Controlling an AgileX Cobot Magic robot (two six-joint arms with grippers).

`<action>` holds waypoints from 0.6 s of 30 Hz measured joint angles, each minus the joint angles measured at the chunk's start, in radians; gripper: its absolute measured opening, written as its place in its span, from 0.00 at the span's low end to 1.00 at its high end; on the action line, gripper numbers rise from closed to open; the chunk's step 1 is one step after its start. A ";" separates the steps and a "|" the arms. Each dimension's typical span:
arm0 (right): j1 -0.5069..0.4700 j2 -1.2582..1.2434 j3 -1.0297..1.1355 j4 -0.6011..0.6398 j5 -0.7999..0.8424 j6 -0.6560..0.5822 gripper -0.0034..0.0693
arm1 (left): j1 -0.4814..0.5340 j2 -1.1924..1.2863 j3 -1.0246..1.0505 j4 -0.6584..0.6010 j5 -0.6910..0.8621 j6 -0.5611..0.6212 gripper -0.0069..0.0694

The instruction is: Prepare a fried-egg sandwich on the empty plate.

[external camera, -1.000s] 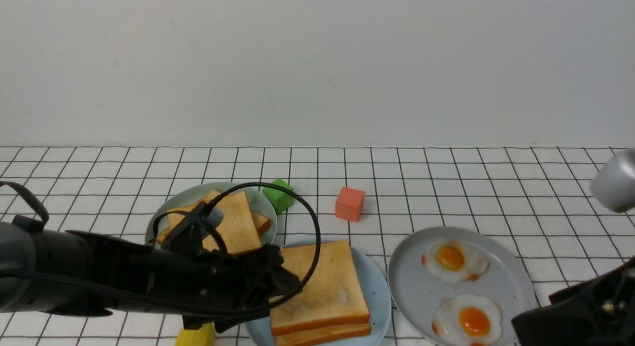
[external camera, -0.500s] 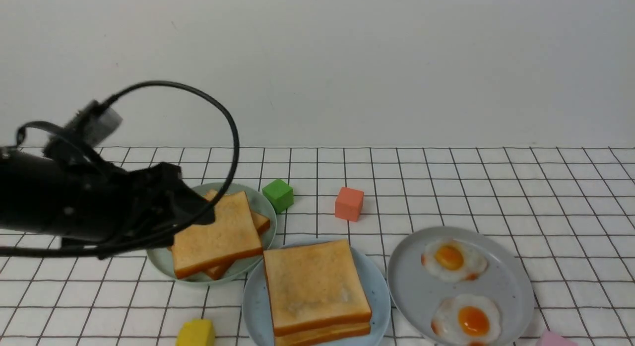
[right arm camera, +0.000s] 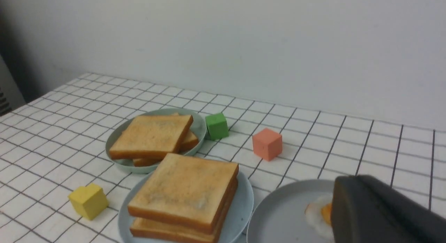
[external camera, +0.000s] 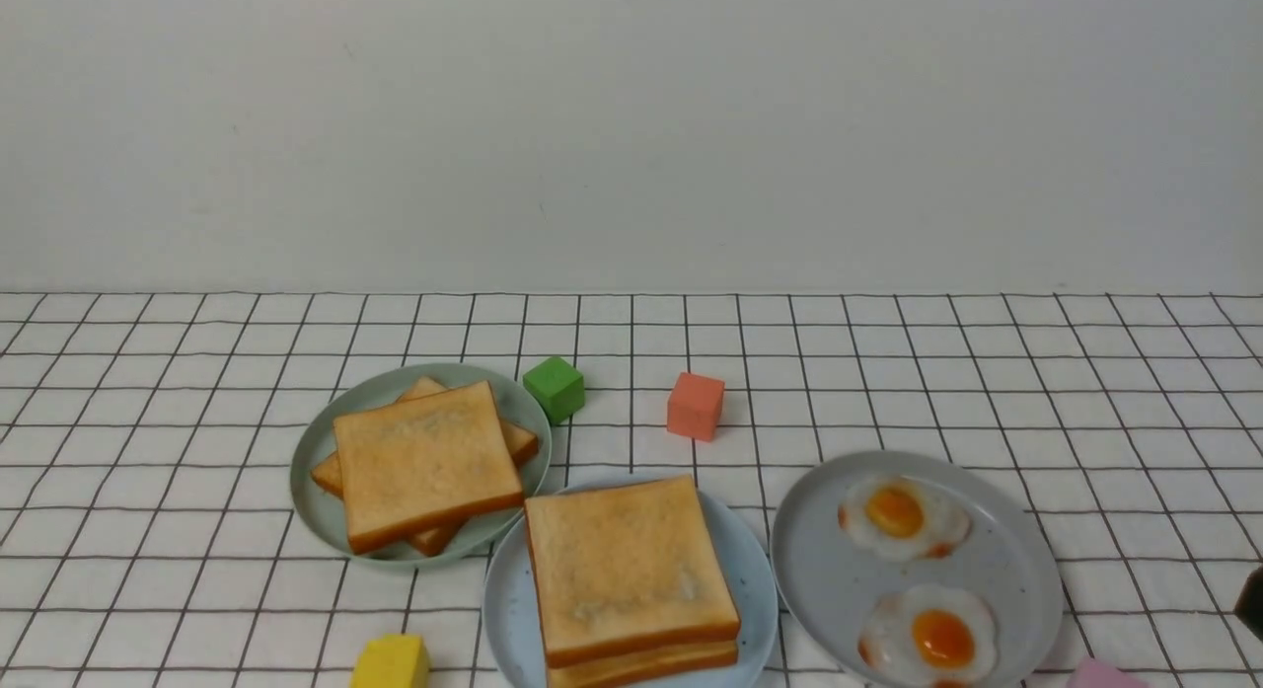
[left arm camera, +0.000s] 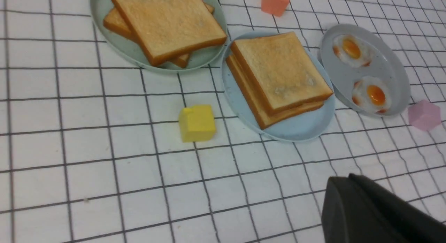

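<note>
Two golden toast slices (external camera: 627,565) lie stacked on the pale blue speckled plate (external camera: 503,609); no egg shows between them. The left wrist view has the stack (left arm camera: 282,74) and plate (left arm camera: 299,128), the right wrist view the same stack (right arm camera: 184,190) and plate (right arm camera: 244,197). My left gripper (left arm camera: 343,177) hangs shut and empty over bare cloth, well short of the plates. My right gripper (right arm camera: 350,178) is shut and empty, in front of the grey plate (right arm camera: 278,211). Only a sliver of my right gripper shows in the front view.
The grey plate (external camera: 1006,560) on the right holds two fried eggs (external camera: 903,515) (external camera: 932,634). A sage-green plate (external camera: 316,500) on the left carries a toast pile (external camera: 424,461). Green (external camera: 555,387), salmon (external camera: 695,405), yellow (external camera: 392,661) and pink (external camera: 1100,674) cubes lie around.
My left arm lifted off the toast stack, swung left and left the front view. The right arm also drew back almost out of it. Both grippers have shut.
</note>
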 joint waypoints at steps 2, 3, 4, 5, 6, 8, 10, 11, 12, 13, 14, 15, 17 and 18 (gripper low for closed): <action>0.000 0.000 0.000 -0.007 -0.018 0.001 0.04 | 0.000 -0.080 0.022 0.040 0.007 -0.006 0.07; 0.000 0.000 0.000 -0.010 -0.022 0.001 0.04 | 0.000 -0.115 0.029 0.064 0.007 -0.007 0.07; 0.000 0.000 0.000 -0.013 -0.022 0.002 0.04 | 0.000 -0.130 0.031 0.075 0.006 -0.009 0.07; 0.000 0.000 0.000 -0.013 -0.022 0.002 0.04 | 0.000 -0.144 0.032 0.085 0.000 -0.009 0.07; 0.000 0.000 0.000 -0.013 -0.022 0.002 0.04 | 0.000 -0.147 0.033 0.087 -0.004 -0.012 0.07; 0.000 0.000 0.000 -0.013 -0.023 0.002 0.04 | 0.000 -0.150 0.033 0.089 -0.012 -0.017 0.07; 0.000 0.000 0.000 -0.013 -0.025 0.002 0.04 | 0.000 -0.150 0.033 0.095 -0.016 -0.017 0.07; 0.000 0.000 0.000 -0.013 -0.025 0.002 0.04 | 0.000 -0.150 0.033 0.095 -0.016 -0.017 0.07; 0.000 0.000 0.000 -0.013 -0.025 0.002 0.04 | 0.000 -0.150 0.033 0.099 -0.016 -0.017 0.07; 0.000 0.000 0.000 -0.013 -0.025 0.002 0.04 | 0.000 -0.150 0.033 0.101 -0.016 -0.017 0.07; 0.000 0.000 0.000 -0.013 -0.025 0.002 0.04 | 0.000 -0.150 0.033 0.102 -0.016 -0.017 0.07; 0.000 0.000 0.000 -0.013 -0.025 0.002 0.05 | 0.000 -0.150 0.033 0.103 -0.016 -0.017 0.07; 0.000 0.000 0.000 -0.013 -0.025 0.002 0.05 | 0.000 -0.150 0.033 0.103 -0.016 -0.017 0.07; 0.000 0.000 0.000 -0.013 -0.025 0.002 0.05 | 0.000 -0.150 0.033 0.103 -0.016 -0.017 0.07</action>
